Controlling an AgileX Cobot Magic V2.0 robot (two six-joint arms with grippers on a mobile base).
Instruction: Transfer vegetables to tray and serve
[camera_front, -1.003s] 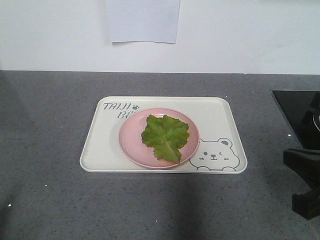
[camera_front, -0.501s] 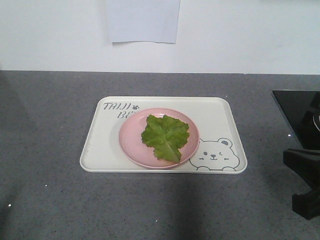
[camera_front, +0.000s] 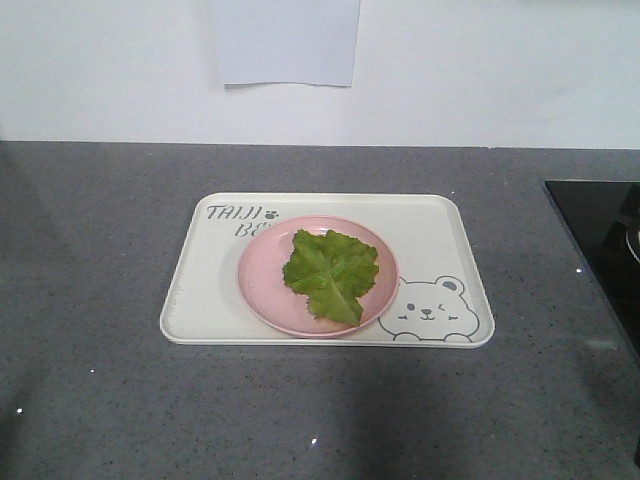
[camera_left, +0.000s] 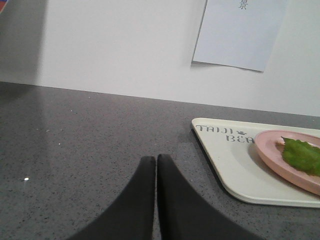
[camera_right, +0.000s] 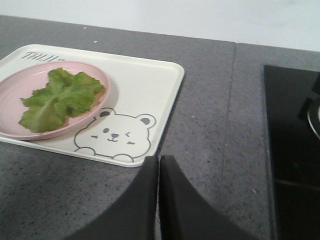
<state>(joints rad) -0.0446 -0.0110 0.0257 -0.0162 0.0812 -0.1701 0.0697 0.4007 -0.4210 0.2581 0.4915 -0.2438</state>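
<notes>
Lettuce (camera_front: 332, 272) on pink plate (camera_front: 262, 285), plate on tray (camera_front: 430, 225). Your left hand (camera_left: 156, 162) and right hand (camera_right: 159, 162) closed, empty. Serving remains: open, grip tray rims.

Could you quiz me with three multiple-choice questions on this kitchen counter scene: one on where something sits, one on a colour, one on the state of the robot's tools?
1. Where does the lettuce leaf lie?
A. On the round plate, which rests on the tray
B. Directly on the grey counter
C. On the black cooktop

2. What colour is the plate?
A. Blue
B. Pink
C. Black

3. How do the left tool and right tool stand?
A. Both wide open
B. Both shut and empty
C. Each gripping lettuce

Answers:
1 A, the front view shows the leaf on the plate inside the tray's rim.
2 B, every view shows it pale pink.
3 B, each wrist view shows the dark fingers pressed together with nothing between.
</notes>
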